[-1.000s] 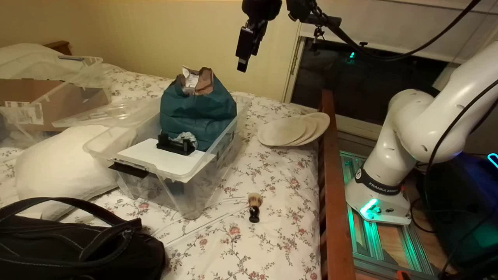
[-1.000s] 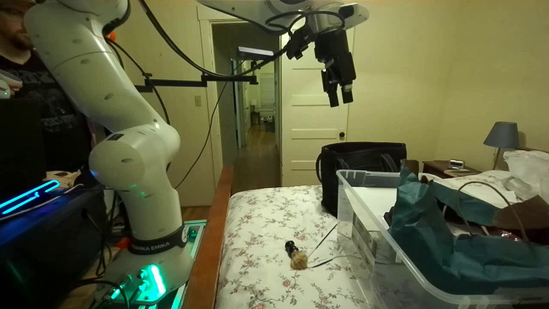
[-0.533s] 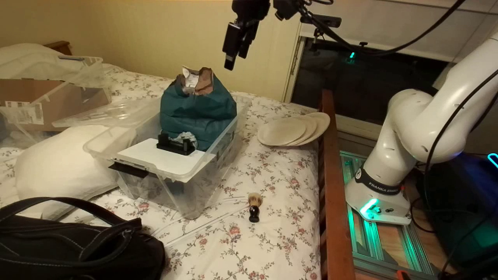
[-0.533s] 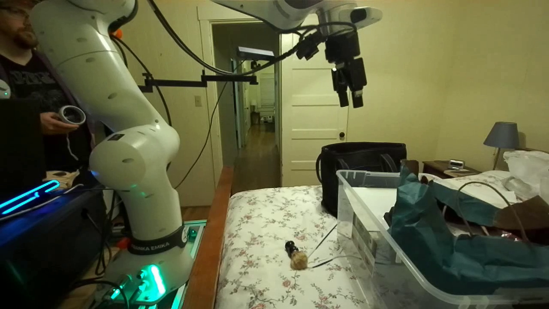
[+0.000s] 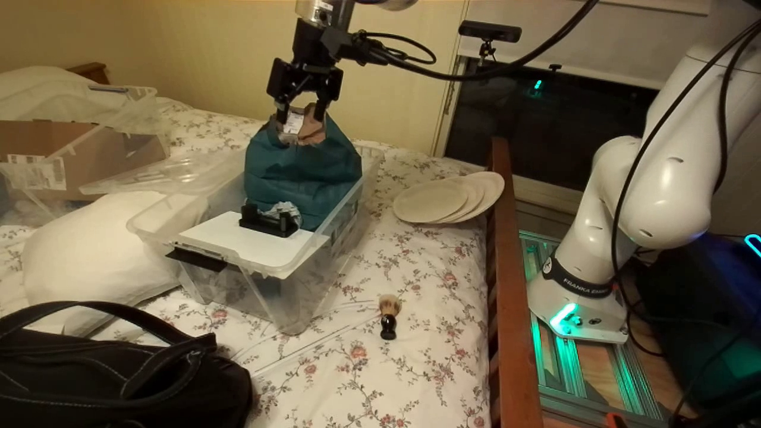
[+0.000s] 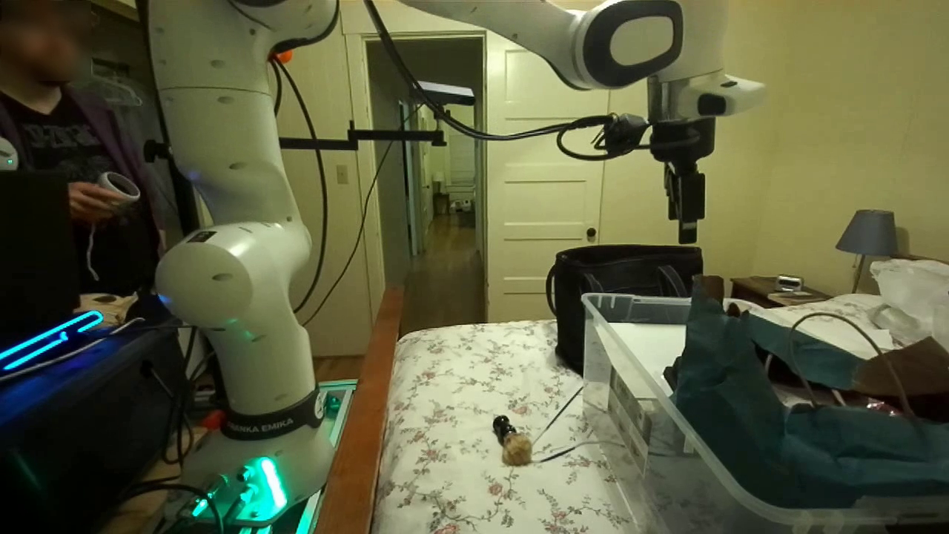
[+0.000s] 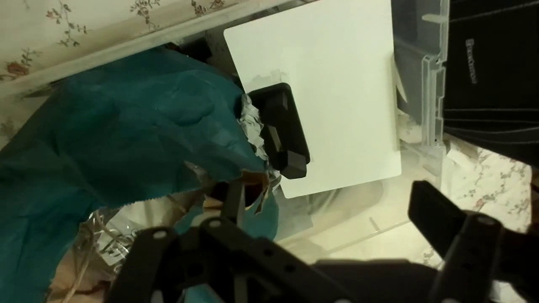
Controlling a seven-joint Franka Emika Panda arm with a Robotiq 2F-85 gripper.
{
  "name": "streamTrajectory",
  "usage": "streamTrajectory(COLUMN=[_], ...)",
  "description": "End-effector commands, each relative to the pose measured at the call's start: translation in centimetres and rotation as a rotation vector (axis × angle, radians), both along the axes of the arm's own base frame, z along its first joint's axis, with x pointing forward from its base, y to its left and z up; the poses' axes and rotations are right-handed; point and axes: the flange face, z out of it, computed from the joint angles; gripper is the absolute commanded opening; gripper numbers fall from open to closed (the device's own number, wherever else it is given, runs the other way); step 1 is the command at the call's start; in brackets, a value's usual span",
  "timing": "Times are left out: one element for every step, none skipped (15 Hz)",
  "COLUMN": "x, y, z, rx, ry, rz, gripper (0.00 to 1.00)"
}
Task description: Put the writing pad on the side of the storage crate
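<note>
The white writing pad (image 5: pixel 238 249) lies flat inside the clear storage crate (image 5: pixel 279 271), at the end with the black latch. The black piece (image 5: pixel 260 227) sits near the pad's edge beside the teal bag. In the wrist view the whole pad (image 7: pixel 349 84) shows ahead of the fingers, with a gap between it and one long crate wall. My gripper (image 5: pixel 301 117) is open and empty. In an exterior view it overlaps the top of the teal bag; in another exterior view the gripper (image 6: pixel 688 236) hangs above the crate's rim. What lies under the pad is hidden.
The tall teal paper bag (image 5: pixel 300 172) stands in the crate beside the pad. A black bag (image 5: pixel 119 368), a white pillow (image 5: pixel 95 249), round beige plates (image 5: pixel 434 201) and a shaving brush (image 5: pixel 389 315) lie on the bed around it. A wooden bed rail (image 5: pixel 505 267) edges the robot's side.
My gripper has moved outward from the base and down, over the crate. It has also turned about its vertical axis. The pad, crate and bag have not moved.
</note>
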Motion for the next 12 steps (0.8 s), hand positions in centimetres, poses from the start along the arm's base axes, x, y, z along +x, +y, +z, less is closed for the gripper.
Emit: streamTrajectory(x=[0.5, 0.7, 0.8, 0.8, 0.9, 0.9, 0.9, 0.8, 0.6, 0.4, 0.3, 0.2], y=[0.3, 0.6, 0.8, 0.9, 0.9, 0.9, 1.3, 2.0, 2.6, 3.2, 3.7, 4.3], z=[-0.6, -0.9, -0.9, -0.7, -0.5, -0.4, -1.2, -2.2, -2.8, -3.7, -4.4, -5.6], rx=[-0.028, -0.056, -0.068, -0.072, -0.072, -0.071, -0.073, -0.054, -0.03, -0.012, 0.013, 0.032], ry=[0.012, 0.019, 0.02, 0.016, 0.012, 0.01, 0.022, 0.014, 0.003, -0.015, -0.03, -0.038], rz=[-0.035, -0.062, -0.076, -0.081, -0.085, -0.088, -0.089, -0.082, -0.092, -0.113, -0.124, -0.156], gripper=[1.0, 1.0, 1.0, 1.0, 1.0, 1.0, 1.0, 1.0, 1.0, 1.0, 1.0, 1.0])
